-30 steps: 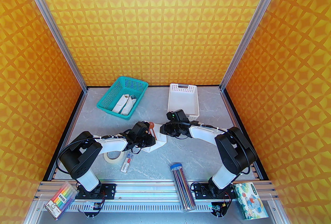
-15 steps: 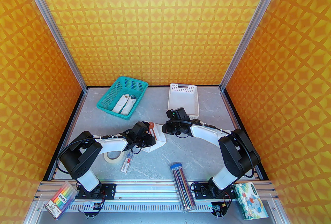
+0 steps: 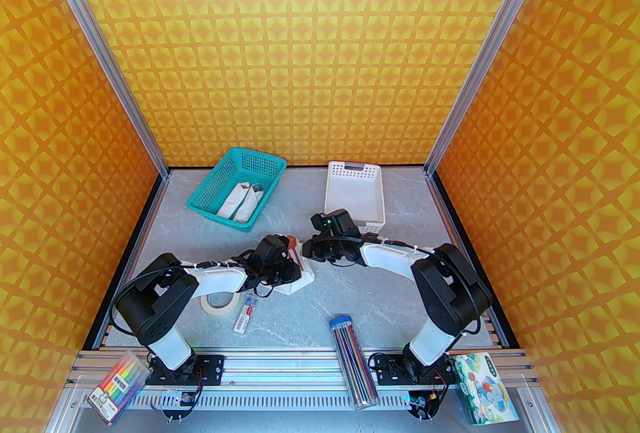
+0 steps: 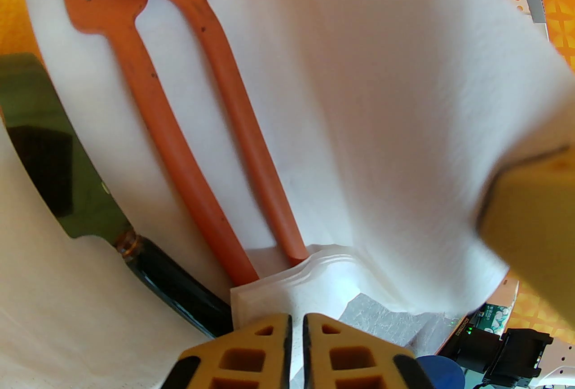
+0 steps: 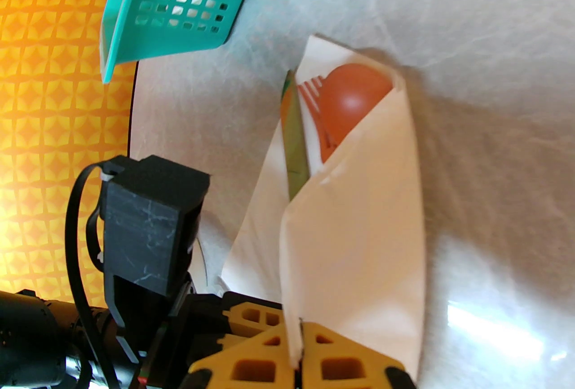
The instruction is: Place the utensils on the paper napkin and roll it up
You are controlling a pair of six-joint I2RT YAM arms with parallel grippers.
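The white paper napkin lies at the table's middle, its right side lifted and folded leftward. On it rest the orange fork, the reddish-brown spoon and the dark-handled knife, side by side. My left gripper is shut on the napkin's folded near corner by the handles. My right gripper is shut on the napkin edge, holding it over the utensils' handles. From above, both grippers meet at the napkin, left gripper, right gripper.
A teal basket with a white bundle stands at the back left, a white slotted tray at the back right. Near the left arm lie a tape roll and a pen case. A pencil tube lies in front.
My right gripper has moved left with the napkin's edge, folding the sheet further over the utensils. The spoon is still partly visible from above. The left gripper has stayed put.
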